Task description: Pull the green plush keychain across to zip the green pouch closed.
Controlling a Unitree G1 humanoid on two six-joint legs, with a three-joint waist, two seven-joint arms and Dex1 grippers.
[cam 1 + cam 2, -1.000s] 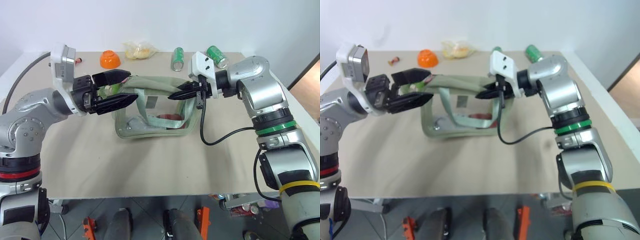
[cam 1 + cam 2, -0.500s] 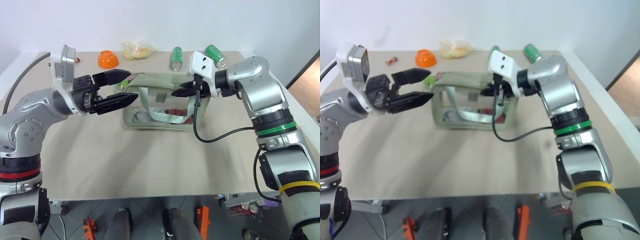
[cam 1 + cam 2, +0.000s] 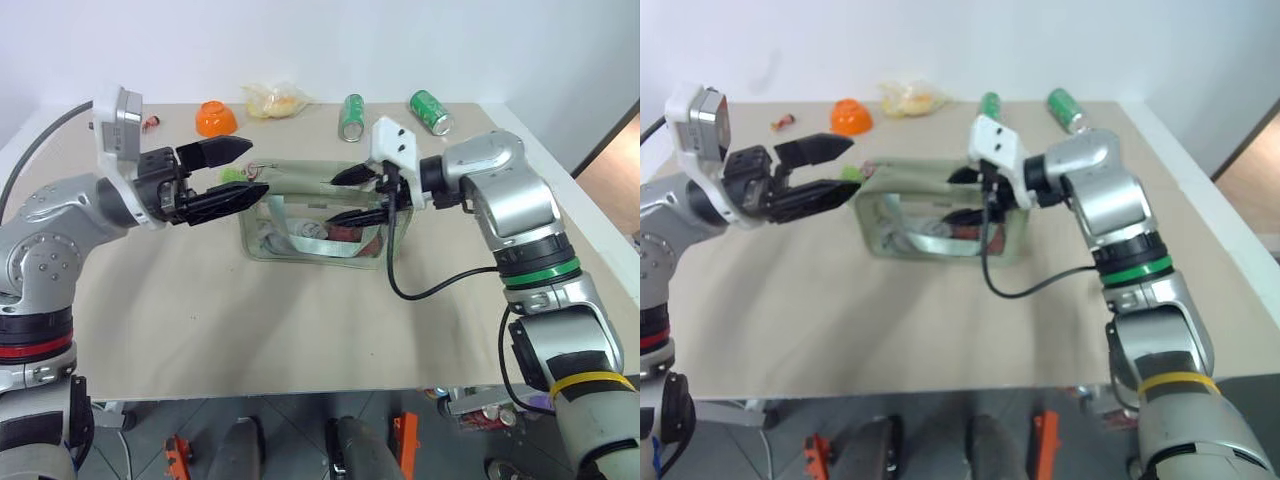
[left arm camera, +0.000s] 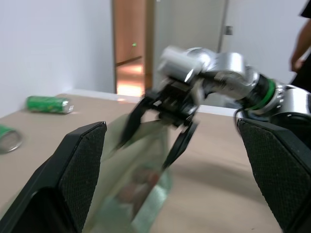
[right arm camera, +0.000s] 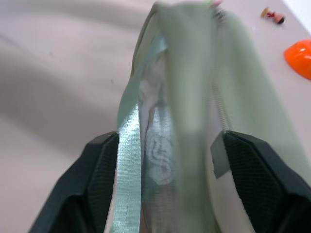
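Note:
The green pouch [image 3: 318,218] stands on the table, its zip edge up and its clear window facing me. The green plush keychain [image 3: 232,175] shows as a small lime tuft at the pouch's left end, between the fingers of my open left gripper [image 3: 258,167], and I cannot tell whether it touches them. My right gripper [image 3: 333,200] is open at the pouch's right end. In the right wrist view its fingers [image 5: 102,179] stand on either side of the pouch [image 5: 189,97] without pressing it.
At the back of the table lie an orange bowl [image 3: 217,118], a yellowish plastic bag [image 3: 277,98], two green cans [image 3: 354,117] [image 3: 432,110] and a small red item [image 3: 150,124]. A person [image 4: 301,43] stands beyond the table's right side.
My right gripper was shut on the pouch's right end and has opened. The pouch has sunk from hanging in the air onto the table. My left gripper has drawn slightly to the left.

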